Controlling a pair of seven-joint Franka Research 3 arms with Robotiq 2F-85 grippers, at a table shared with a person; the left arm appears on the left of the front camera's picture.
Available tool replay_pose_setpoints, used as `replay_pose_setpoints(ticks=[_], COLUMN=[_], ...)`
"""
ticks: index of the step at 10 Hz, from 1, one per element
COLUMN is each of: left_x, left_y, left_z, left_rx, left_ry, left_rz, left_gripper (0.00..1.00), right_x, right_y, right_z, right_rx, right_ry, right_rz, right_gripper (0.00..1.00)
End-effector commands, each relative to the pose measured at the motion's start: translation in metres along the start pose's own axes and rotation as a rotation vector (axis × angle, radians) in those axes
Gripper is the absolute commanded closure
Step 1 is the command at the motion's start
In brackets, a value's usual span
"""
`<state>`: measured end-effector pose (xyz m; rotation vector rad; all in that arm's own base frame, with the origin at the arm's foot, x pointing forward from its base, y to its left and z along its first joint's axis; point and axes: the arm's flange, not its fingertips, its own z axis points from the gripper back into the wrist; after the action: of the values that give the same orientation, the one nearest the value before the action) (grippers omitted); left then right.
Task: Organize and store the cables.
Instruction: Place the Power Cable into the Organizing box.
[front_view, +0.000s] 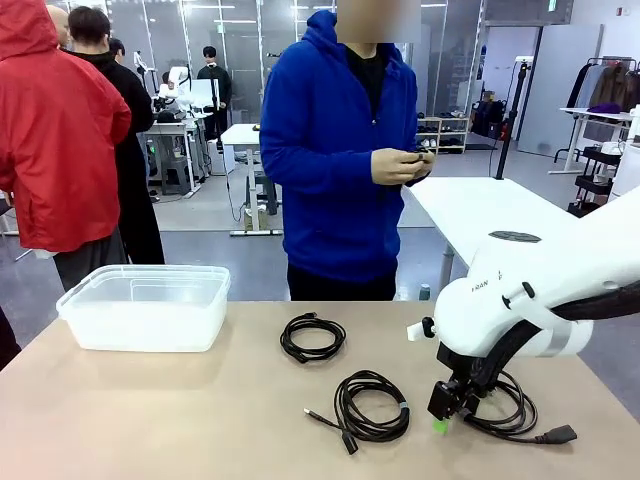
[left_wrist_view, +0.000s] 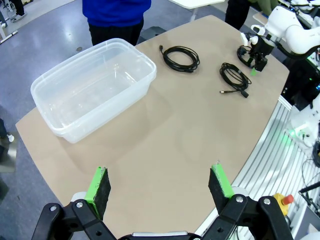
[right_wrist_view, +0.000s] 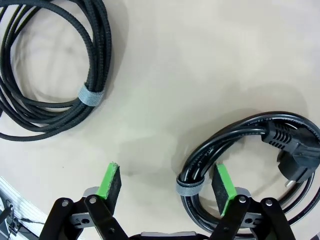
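Right gripper (right_wrist_view: 166, 171): low over table (right_wrist_view: 200, 60), jaws apart, nothing clamped.
Power cable (right_wrist_view: 235, 132): strapped bundle just inside one pad (right_wrist_view: 223, 182), coil spreading beyond it.
Second cable (right_wrist_view: 92, 60): farther, off other pad.
Bin (front_view: 145, 305): far left, across table.

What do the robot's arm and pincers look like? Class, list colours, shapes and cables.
The right arm is white and rounded, a black hose beneath it. The left pincer and right pincer are black, with two green-padded fingers each.

front across table (front_view: 150, 420), wrists seemingly downward
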<state>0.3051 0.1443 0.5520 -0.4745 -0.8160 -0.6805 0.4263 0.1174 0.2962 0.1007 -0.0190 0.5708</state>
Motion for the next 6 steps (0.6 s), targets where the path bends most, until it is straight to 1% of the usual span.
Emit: replay_pose_setpoints(ticks=[1,2,3,5,6], left_x=[0.0013,0.0013,0.0013,0.0013,0.0013], left_y=[0.0019,0.0019,0.0019,0.0019,0.0019], left_z=[0.0023,0.0023,0.0023,0.0023,0.0023], left_rx=[-0.017,-0.017,-0.017,-0.017,-0.017], left_ry=[-0.011,-0.011,-0.011,-0.011,-0.011], left_rz=[-0.017,-0.017,-0.017,-0.017,-0.017], left_gripper=[0.0,0.0,0.0,0.0,0.0], right_x=[-0.0017,-0.0034,-0.0044,-0.0045,-0.004], right_y=[-0.0038,-0.0052,-0.0058,-0.0082,-0.0097], right_z=[-0.0004,0.0,0.0005,0.0022,0.0025], right_rx=[-0.039,-0.036,-0.04,-0.036,-0.034], right_ry=[0.004,0.004,0.009,0.021,0.026], right_rz=[-0.03,-0.035,-0.04,-0.052,-0.054], right_gripper=[0.55,0.8,1.0,1.0,0.96])
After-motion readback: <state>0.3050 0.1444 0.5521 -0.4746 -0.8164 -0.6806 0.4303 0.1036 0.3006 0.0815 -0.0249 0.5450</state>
